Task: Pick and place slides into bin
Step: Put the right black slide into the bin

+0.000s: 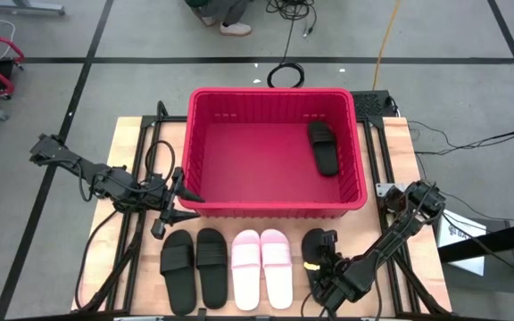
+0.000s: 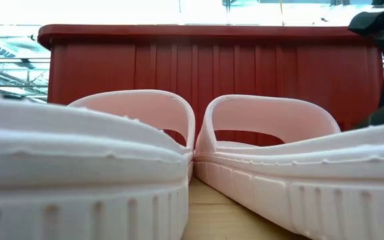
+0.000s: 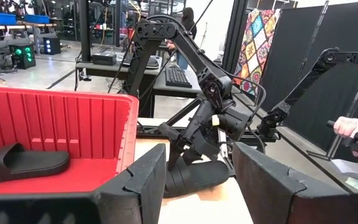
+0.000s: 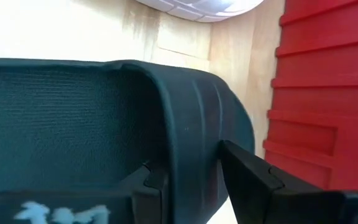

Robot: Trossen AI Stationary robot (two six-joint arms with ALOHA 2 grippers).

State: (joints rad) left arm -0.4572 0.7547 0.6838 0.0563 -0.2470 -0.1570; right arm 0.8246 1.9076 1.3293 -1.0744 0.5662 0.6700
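Note:
A red bin [image 1: 275, 207] stands at the middle of the table, with one black slide [image 1: 323, 147] lying on its floor at the right. In front of it, soles on the table, lie two black slides [image 1: 194, 266] and two pink slides [image 1: 261, 267]. Another black slide [image 1: 314, 242] lies to their right. My right gripper [image 1: 321, 260] slants down onto that slide and is closing on it. My left gripper [image 1: 188, 205] hovers open and level beside the bin's near left corner, holding nothing. My right gripper has the black slide's strap [image 4: 191, 155] between its two fingers. One finger [image 4: 151, 180] is under the strap and the other finger [image 4: 247, 174] is outside it. The fingers slant down from the table's near right. The slide's sole lies on the table.
The pink slides [image 2: 285, 153] fill the low view just before the bin's near wall [image 2: 212, 60]. A narrow strip of table separates the row of slides from the bin. A person's feet [image 1: 230, 22] show beyond the far edge, and a hand [image 3: 353, 127] shows in the room.

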